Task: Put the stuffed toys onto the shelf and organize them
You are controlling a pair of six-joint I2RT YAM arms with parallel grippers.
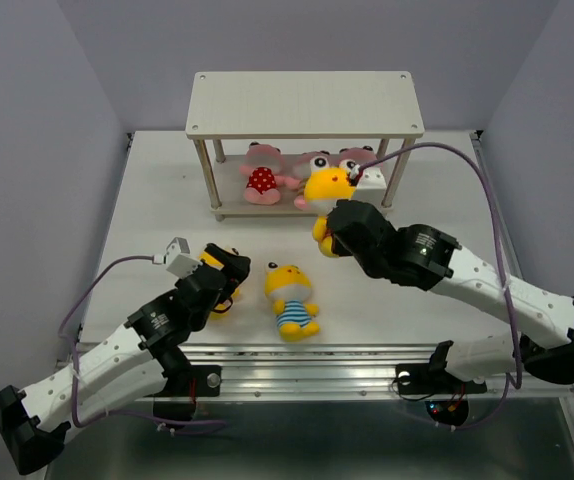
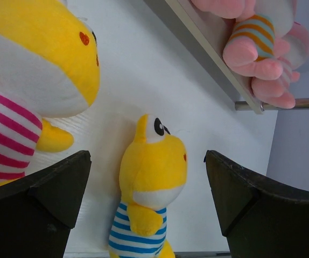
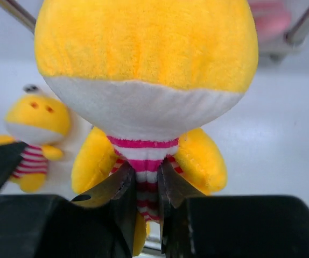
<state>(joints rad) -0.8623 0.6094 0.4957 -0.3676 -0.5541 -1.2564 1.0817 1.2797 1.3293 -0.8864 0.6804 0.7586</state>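
My right gripper (image 1: 326, 233) (image 3: 146, 180) is shut on the striped body of a yellow toy with a pink-striped shirt (image 1: 329, 186) (image 3: 144, 64), held up in front of the shelf (image 1: 304, 104). Three pink toys lie on its lower board: a red-dotted one (image 1: 260, 182), and two (image 1: 317, 165) partly hidden behind the held toy. My left gripper (image 1: 225, 272) (image 2: 147, 158) is open over a second pink-striped yellow toy (image 1: 217, 262) (image 2: 20, 80). A blue-striped yellow toy (image 1: 290, 298) (image 2: 152, 183) lies ahead, between the left fingers, untouched.
The shelf's top board is bare. Its lower board edge (image 2: 208, 48) and a brown-striped pink toy (image 2: 254, 37) show in the left wrist view. A metal rail (image 1: 297, 355) runs along the table's near edge. Purple cables arc over both arms.
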